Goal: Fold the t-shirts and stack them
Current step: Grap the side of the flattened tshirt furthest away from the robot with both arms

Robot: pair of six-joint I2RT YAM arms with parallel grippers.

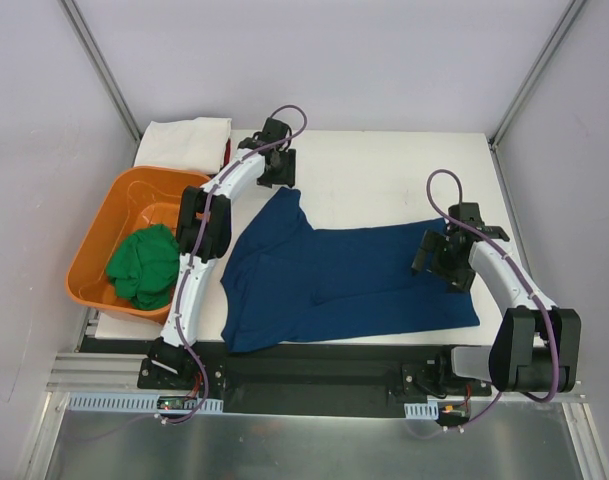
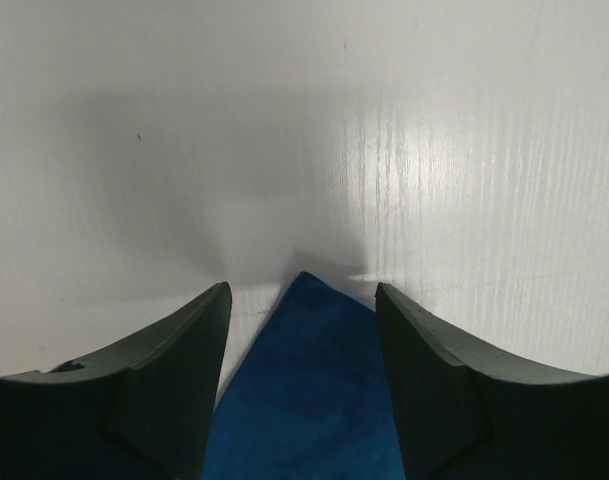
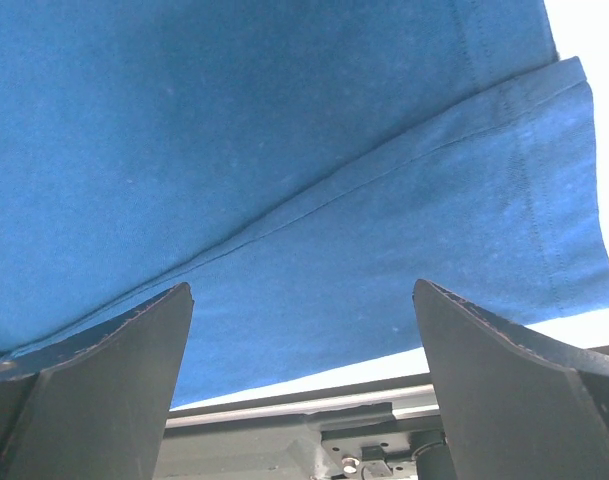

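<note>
A navy blue t-shirt (image 1: 334,280) lies spread on the white table (image 1: 384,170). My left gripper (image 1: 279,180) is down at its far pointed corner. In the left wrist view that corner (image 2: 314,400) pokes up between the fingers of the left gripper (image 2: 302,295). The jaws stand partly apart, and a strip of table shows beside the left finger (image 2: 174,370). My right gripper (image 1: 434,262) hovers over the shirt's right end. In the right wrist view the right gripper (image 3: 302,290) is wide open above the hemmed cloth (image 3: 284,150), near the table's front edge.
An orange tub (image 1: 149,195) at the left holds a crumpled green t-shirt (image 1: 144,265). Behind it, on the table's far left corner, lies a folded white t-shirt (image 1: 189,142) with a sliver of red cloth (image 1: 227,152) at its side. Aluminium rails run along the near edge.
</note>
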